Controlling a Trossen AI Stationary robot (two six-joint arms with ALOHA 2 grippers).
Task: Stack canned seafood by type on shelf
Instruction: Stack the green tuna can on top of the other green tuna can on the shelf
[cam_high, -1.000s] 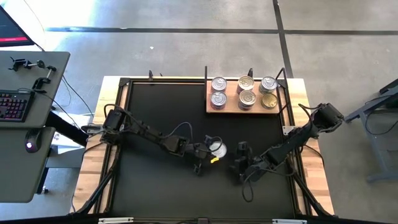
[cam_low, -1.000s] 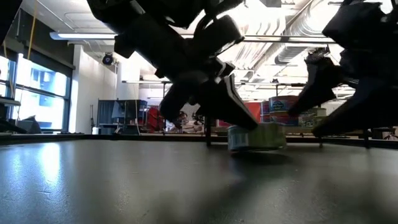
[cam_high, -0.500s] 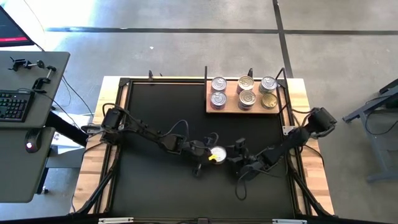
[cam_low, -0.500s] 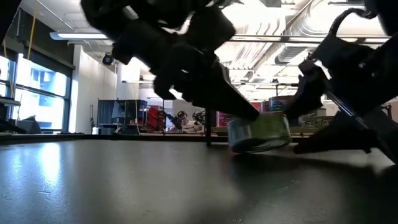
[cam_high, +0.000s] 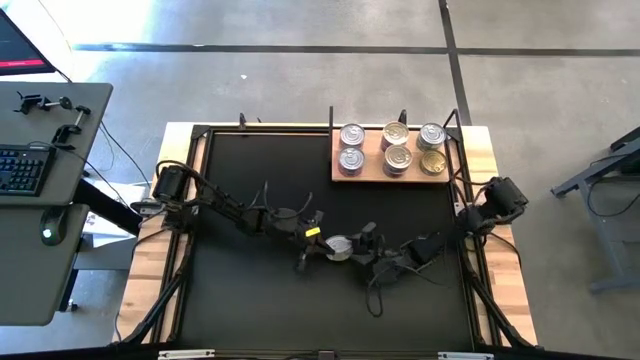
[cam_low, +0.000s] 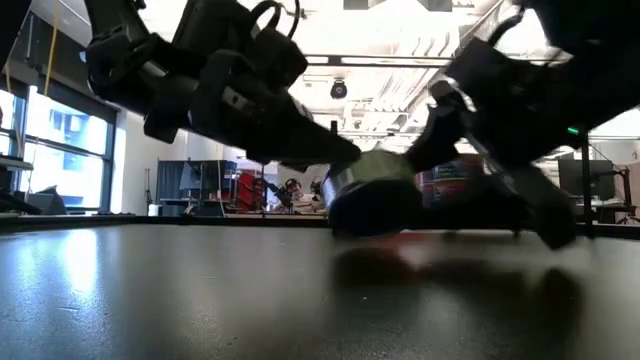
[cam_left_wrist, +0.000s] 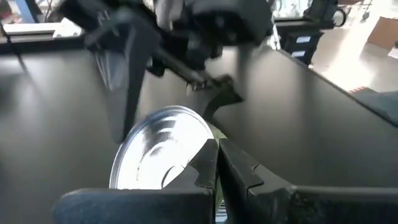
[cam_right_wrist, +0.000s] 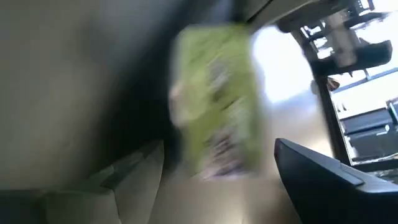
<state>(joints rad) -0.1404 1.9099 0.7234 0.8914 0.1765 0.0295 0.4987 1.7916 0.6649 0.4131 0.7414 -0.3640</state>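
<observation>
**Meeting at one tin in the middle of the table**

Reaching in from the two sides, both arms come together at one tin (cam_high: 338, 245) with a silver lid, a little below the centre of the black table (cam_high: 250, 170) in the high view. The left arm lies low and stretched out from its base at the left edge. The left gripper (cam_high: 312, 236) has its jaws fully closed; in the left wrist view the two dark fingers (cam_left_wrist: 205, 168) press against each other, their tips touching the rim of the silver lid (cam_left_wrist: 158, 152). They hold the tin by its rim.

The right arm is bent and also low, coming from the right edge. The right gripper (cam_high: 358, 245) has its jaws wide apart, and the green side of the tin (cam_right_wrist: 217, 99) shows between its fingers in the right wrist view. If they touch it, I cannot tell. In the low view the tin (cam_low: 372, 190) is tilted.

Six other tins (cam_high: 391, 147) stand in two rows on the wooden shelf (cam_high: 340, 175) at the far right part of the table, well apart from the grippers.
</observation>
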